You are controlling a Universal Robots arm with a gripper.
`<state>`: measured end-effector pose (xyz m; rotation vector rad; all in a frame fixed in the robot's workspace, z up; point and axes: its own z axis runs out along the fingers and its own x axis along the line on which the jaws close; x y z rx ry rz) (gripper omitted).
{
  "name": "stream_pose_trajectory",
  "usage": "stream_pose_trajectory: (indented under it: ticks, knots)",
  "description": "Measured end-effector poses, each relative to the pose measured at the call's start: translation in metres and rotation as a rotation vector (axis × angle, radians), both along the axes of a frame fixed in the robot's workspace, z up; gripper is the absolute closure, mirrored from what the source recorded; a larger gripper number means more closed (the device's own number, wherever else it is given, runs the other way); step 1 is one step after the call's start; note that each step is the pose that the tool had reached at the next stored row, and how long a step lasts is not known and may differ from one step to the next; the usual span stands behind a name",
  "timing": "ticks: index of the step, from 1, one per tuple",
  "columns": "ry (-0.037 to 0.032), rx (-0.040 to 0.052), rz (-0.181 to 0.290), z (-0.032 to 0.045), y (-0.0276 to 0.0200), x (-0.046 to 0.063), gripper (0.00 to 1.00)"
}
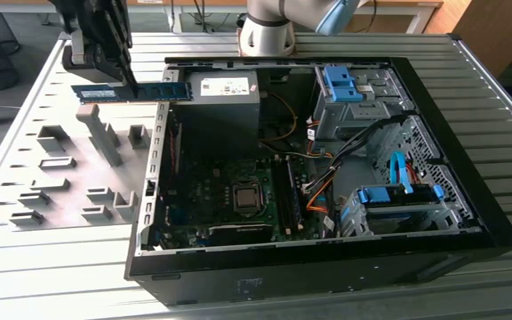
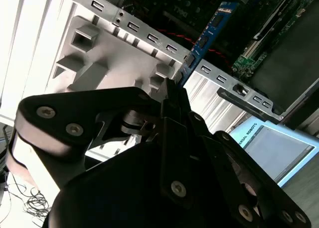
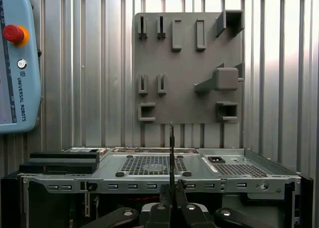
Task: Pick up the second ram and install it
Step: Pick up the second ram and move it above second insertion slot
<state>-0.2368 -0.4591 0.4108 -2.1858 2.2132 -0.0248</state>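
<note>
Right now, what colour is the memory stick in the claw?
The memory stick is blue, partly darker; clearest in the exterior view.

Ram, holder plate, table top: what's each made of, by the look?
Ram, held in the gripper: blue-green circuit board, likely fibreglass laminate, with matt black chips. Holder plate: uniform matt grey with moulded blocks, probably plastic. Table: silvery slotted ribs with a soft sheen, looks like extruded aluminium.

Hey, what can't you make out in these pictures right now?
- Slim blue-green memory stick: its middle, exterior view, hidden by the black pincer gripping it.
- Its chip faces, first wrist view: seen edge-on.
- Long black motherboard slots: filled or empty, exterior view, too dark and small.
</note>
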Motion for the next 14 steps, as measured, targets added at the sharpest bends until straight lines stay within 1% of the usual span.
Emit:
stream_pose_trajectory:
  ticks: [14]
  knots:
    - [0.0, 0.0, 0.0, 0.0, 0.0, 0.019, 0.86]
